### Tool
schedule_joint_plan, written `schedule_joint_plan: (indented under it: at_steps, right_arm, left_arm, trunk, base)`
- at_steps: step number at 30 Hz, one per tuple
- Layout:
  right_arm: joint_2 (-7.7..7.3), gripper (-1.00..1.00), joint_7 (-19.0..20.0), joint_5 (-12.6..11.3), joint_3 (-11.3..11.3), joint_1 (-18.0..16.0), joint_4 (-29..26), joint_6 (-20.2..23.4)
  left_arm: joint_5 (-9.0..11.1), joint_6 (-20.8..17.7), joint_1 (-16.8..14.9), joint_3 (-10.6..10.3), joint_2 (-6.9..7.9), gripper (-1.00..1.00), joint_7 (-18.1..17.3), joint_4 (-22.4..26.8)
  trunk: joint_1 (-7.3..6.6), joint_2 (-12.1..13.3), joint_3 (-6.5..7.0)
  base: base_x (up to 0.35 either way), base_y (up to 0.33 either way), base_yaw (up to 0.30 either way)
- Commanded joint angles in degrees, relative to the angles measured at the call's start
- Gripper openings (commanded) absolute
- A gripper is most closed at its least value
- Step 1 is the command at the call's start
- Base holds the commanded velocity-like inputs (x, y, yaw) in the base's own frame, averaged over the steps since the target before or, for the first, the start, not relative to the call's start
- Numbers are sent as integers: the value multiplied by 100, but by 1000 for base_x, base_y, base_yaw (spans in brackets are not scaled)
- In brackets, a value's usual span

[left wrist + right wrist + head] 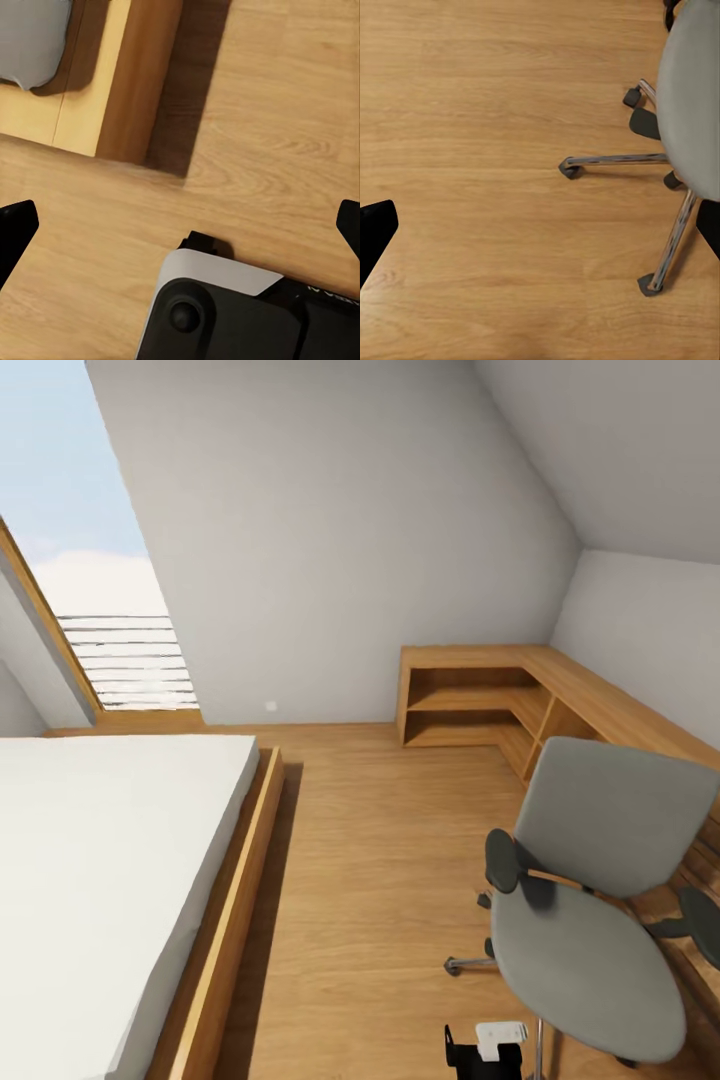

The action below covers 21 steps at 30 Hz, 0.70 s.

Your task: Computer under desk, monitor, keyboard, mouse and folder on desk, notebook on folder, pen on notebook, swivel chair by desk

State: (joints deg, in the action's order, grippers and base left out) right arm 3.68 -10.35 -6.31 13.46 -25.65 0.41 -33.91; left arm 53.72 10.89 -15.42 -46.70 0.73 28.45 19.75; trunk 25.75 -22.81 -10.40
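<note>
A warm oak-plank floor (pixel 370 840) carries the grey upholstered swivel chair (pixel 590 900) on its chrome star base, a low wood-framed bed with white mattress (pixel 110 880), and light-wood corner shelving (pixel 480 705).

The head camera looks down from high across the wood-plank floor (pixel 370 860). Both wrist cameras face straight down, closer. Below the right claw (pixel 540 225), its camera shares the grey upholstered swivel chair (pixel 590 920) with the head's.
</note>
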Motion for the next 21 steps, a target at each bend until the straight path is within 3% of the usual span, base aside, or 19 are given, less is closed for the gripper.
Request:
schedule_joint_plan:
  at_steps: [1, 5, 16, 21]
  right_arm:
    - [-1, 100, -11, -62, 52, -5, 7, -23]
    - [-10, 100, -11, -53, 52, -5, 31, -26]
    - [-95, 100, -11, -69, 45, -6, 40, -28]
    - [-126, 100, -11, -56, 49, -9, 39, -28]
  left_arm:
    - [61, 27, -5, -49, 8, 100, 29, 11]
    - [52, 29, -5, -49, 6, 100, 29, 11]
    - [43, 36, -5, -52, 6, 100, 29, 11]
    - [47, 36, -5, -50, 6, 100, 29, 11]
  trunk:
    - [3, -11, -10]
    - [3, -11, -6]
    - [3, -11, -4]
    - [3, -11, -4]
  base:
    - [6, 0, 2]
    - [89, 0, 1]
    - [271, 0, 0]
    - [129, 6, 0]
